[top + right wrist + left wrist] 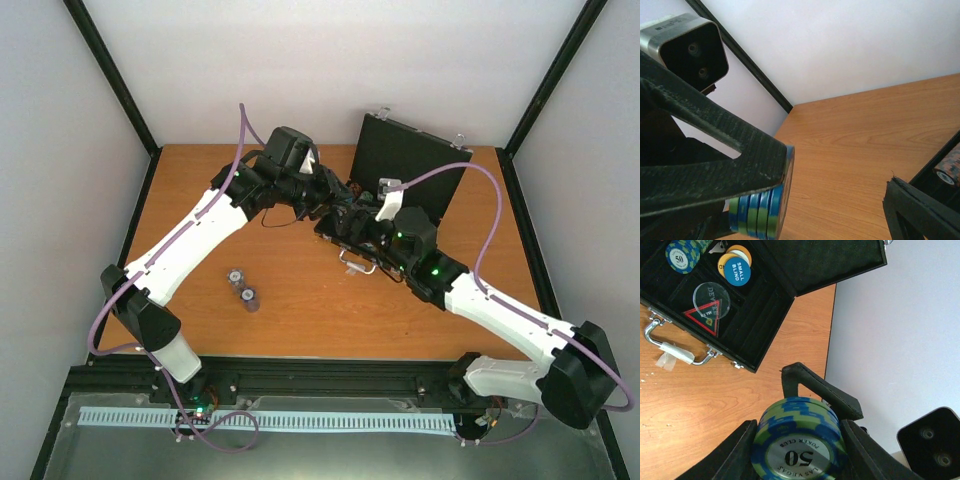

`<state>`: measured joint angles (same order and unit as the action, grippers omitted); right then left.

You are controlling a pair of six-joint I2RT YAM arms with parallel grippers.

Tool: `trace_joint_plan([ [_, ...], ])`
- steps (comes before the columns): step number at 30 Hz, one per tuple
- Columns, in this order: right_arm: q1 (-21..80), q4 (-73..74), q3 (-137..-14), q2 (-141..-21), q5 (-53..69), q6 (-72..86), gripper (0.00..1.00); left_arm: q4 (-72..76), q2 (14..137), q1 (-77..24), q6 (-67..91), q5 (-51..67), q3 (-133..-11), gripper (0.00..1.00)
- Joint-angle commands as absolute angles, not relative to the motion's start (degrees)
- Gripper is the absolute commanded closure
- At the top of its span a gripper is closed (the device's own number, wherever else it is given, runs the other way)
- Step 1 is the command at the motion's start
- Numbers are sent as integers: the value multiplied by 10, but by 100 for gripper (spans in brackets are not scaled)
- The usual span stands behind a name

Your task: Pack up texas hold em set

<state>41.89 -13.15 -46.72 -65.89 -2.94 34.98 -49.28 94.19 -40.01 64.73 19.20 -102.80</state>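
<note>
White walls (330, 60) box in an orange wooden table (200, 190); the flat black hinged case (405, 160) lies open at its far side. Left wrist: my left gripper (799, 425) pinches a blue-green stack of poker chips (800, 452) by its rims, near the case. Right wrist: chips stand on edge, axis level; my right gripper (840, 172) gapes wide alongside. I judge I'm loading chips: next, close my right gripper on the stack and let go with my left.

Bright, diffuse light — faint soft shadows beside the chip stacks (243, 290), pale sheen on the table (300, 335).
</note>
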Motion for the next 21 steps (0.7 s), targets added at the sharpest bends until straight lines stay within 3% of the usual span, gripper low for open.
trace_joint_plan([
  [1,421,-174,-494,-679,-37,347,12,-476,924,-403,655,213,-1036,99],
  [7,421,-182,-513,-697,-42,345,20,-473,921,-403,658,218,-1031,99],
  [15,420,-172,-518,-695,-57,337,51,-464,907,-403,661,223,-1020,99],
  [19,418,-166,-524,-697,-42,328,80,-461,899,-403,661,223,-1010,99],
  [21,418,-160,-527,-696,-39,323,83,-459,894,-403,662,221,-1002,99],
])
